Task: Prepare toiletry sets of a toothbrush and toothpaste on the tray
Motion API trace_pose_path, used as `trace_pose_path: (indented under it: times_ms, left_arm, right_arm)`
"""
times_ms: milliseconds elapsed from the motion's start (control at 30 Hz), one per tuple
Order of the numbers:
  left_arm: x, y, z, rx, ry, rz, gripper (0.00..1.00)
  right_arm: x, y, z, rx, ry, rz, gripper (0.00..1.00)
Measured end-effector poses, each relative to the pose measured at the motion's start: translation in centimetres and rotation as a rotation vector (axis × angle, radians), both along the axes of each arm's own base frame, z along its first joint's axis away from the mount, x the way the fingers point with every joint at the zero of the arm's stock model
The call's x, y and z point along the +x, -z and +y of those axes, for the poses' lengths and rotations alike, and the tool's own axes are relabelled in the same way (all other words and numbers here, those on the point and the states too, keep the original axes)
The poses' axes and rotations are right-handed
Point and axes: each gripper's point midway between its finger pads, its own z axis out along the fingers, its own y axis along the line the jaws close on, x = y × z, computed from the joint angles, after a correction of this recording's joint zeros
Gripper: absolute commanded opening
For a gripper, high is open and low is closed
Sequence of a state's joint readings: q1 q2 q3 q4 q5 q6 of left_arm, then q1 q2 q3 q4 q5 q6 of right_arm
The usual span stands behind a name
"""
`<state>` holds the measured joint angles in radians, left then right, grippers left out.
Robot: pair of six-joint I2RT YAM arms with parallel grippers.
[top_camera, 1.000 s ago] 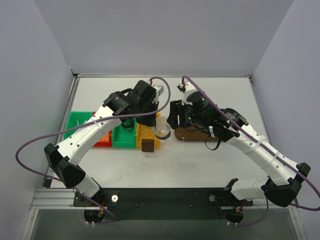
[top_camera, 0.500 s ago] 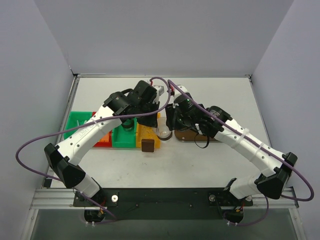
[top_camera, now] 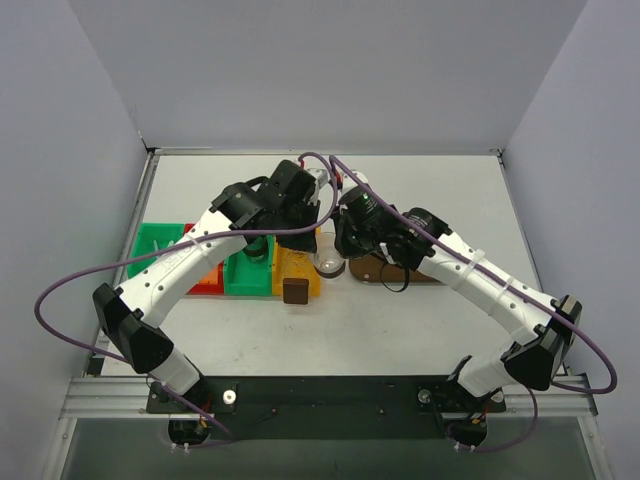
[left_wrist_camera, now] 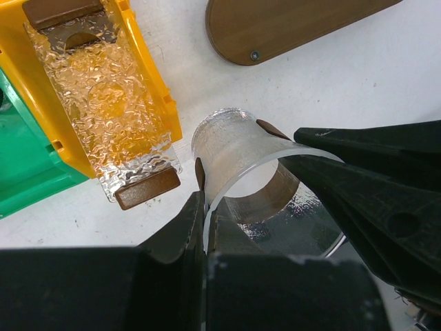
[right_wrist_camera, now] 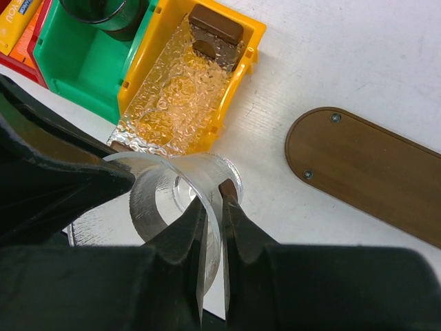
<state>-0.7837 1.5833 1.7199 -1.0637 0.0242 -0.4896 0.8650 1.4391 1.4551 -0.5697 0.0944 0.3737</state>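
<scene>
Between the yellow bin (top_camera: 298, 268) and the tray (left_wrist_camera: 289, 27), your two grippers meet on one clear cup (left_wrist_camera: 231, 141). Your left gripper (left_wrist_camera: 204, 200) is clamped on the cup's wall, one finger inside and one outside, on the side toward the yellow bin. Your right gripper (right_wrist_camera: 212, 207) pinches the wall the same way on the opposite side, toward the tray. You cannot tell whether the cup's base rests on the table (top_camera: 430, 190). The tray lies flat on the table just right of the cup, not touching it. Its rounded end shows in both wrist views, while your right arm covers much of it from above. Crinkled clear film (right_wrist_camera: 176, 103) lies in the yellow bin with a brown block (left_wrist_camera: 148, 187) at each end. A green bin (right_wrist_camera: 79, 69) stands right against the yellow bin's far side.
</scene>
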Motion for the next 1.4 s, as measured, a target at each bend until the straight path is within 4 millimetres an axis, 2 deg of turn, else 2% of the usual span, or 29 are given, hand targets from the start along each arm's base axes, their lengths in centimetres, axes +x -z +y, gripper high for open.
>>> trace_pose_path:
  times_ms: [200, 333, 367, 467, 600, 767, 900, 1033, 1267, 1400]
  left_arm:
    - [0.3, -0.1, -0.1, -0.006, -0.004, -0.011, 0.02]
    - [0.4, 0.1, -0.3, -0.008, 0.0, -0.016, 0.27]
    - [0.5, 0.1, -0.4, -0.013, 0.0, -0.018, 0.38]
    - [0.9, -0.6, -1.1, -0.058, 0.003, -0.049, 0.57]
    - [1.1, -2.6, -1.3, -0.122, 0.0, -0.108, 0.65]
    - [0.9, -4.3, -1.0, -0.178, -0.008, -0.163, 0.7]
    - [0.6, -3.7, 0.1, -0.17, -0.045, -0.17, 0.73]
    - [0.6, -2.7, 2.3, -0.164, -0.101, -0.174, 0.75]
    - [0.8, -2.1, 7.4, -0.198, -0.226, -0.206, 0.75]
    - [1.4, -3.0, 8.6, -0.227, -0.266, -0.232, 0.75]
  right_arm:
    - [0.3, -0.1, -0.1, -0.005, 0.019, -0.005, 0.0]
    - [0.5, 0.0, -0.5, -0.006, 0.045, -0.001, 0.0]
    - [0.5, 0.0, -0.7, -0.008, 0.05, 0.003, 0.0]
    - [0.7, 0.9, -1.5, -0.022, 0.082, 0.023, 0.0]
    - [0.8, 2.6, -3.1, -0.066, 0.123, 0.052, 0.0]
    - [1.0, 3.6, -5.7, -0.077, 0.18, 0.068, 0.0]
    - [1.8, 3.5, -8.3, -0.036, 0.235, 0.043, 0.0]
    - [2.1, 4.1, -10.4, -0.041, 0.221, -0.014, 0.0]
    - [1.9, 6.0, -10.3, -0.054, 0.096, -0.046, 0.0]
    - [2.8, 6.0, -10.4, -0.02, 0.092, -0.061, 0.0]
